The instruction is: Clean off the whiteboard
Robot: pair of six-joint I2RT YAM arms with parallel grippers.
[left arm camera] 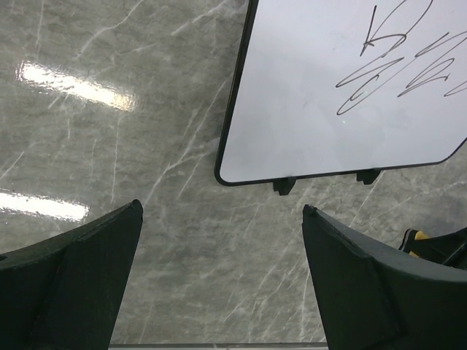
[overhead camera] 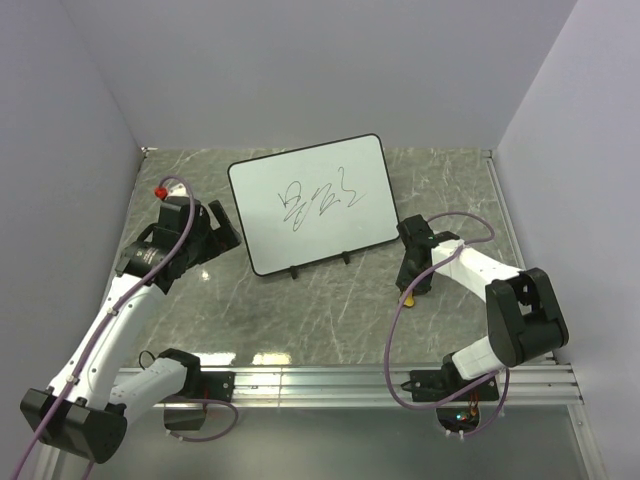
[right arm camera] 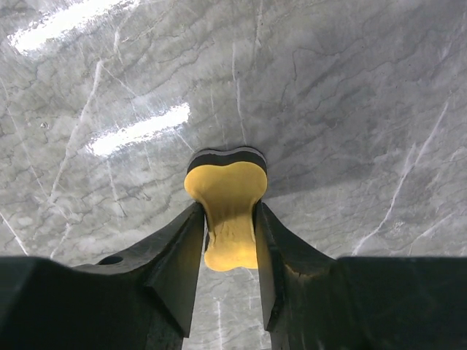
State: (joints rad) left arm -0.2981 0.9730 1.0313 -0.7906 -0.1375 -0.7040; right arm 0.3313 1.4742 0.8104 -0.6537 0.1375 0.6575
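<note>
The grey marbled tabletop [overhead camera: 330,310] is glossy, with thin white veins. At its far middle is the whiteboard [overhead camera: 312,203], a smooth white rectangle with a thin black rim, rounded corners and black scribbles on it. The left hand [left arm camera: 222,208] is spread wide, near the board's left corner. The right hand [right arm camera: 228,211] pinches a soft yellow eraser [right arm camera: 226,186], which is squeezed narrow in its middle.
</note>
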